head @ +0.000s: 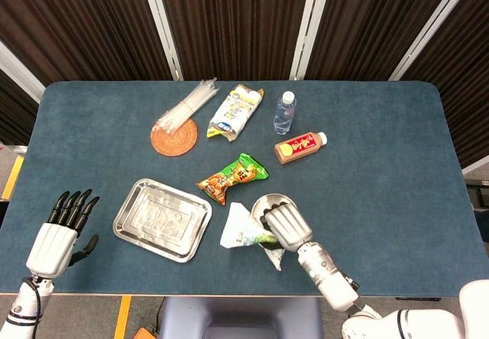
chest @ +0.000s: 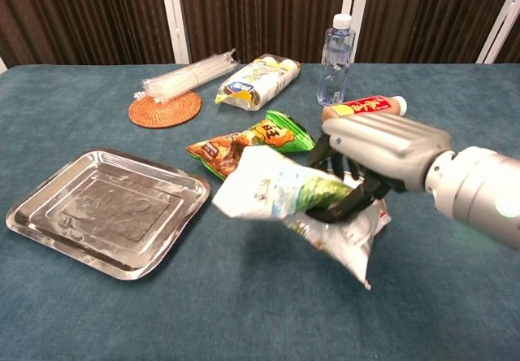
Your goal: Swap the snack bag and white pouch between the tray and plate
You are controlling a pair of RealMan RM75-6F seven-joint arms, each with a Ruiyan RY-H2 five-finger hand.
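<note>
Broad dark-teal cloth-covered table (head: 382, 163) under everything. Rectangular shiny metal tray (head: 162, 219) (chest: 104, 210) toward the near left, nothing in it. White crinkled plastic pouch with green print (head: 243, 232) (chest: 284, 202) lifted off the surface, grasped around its middle by the silver-and-black right hand (head: 280, 226) (chest: 370, 162), fingers curled round it, one end jutting toward the tray, the other drooping. Orange-and-green foil snack bag (head: 231, 177) (chest: 250, 145) flat on the table between tray and pouch, on neither dish. Small round metal plate (head: 269, 201) mostly hidden behind the right hand. Left hand (head: 59, 230) near the table's left front corner, released, fingers straight and apart, nothing held. Farther back: clear water bottle (head: 284, 112), red-labelled drink bottle (head: 300, 146) on its side, woven orange coaster (head: 174, 137).
</note>
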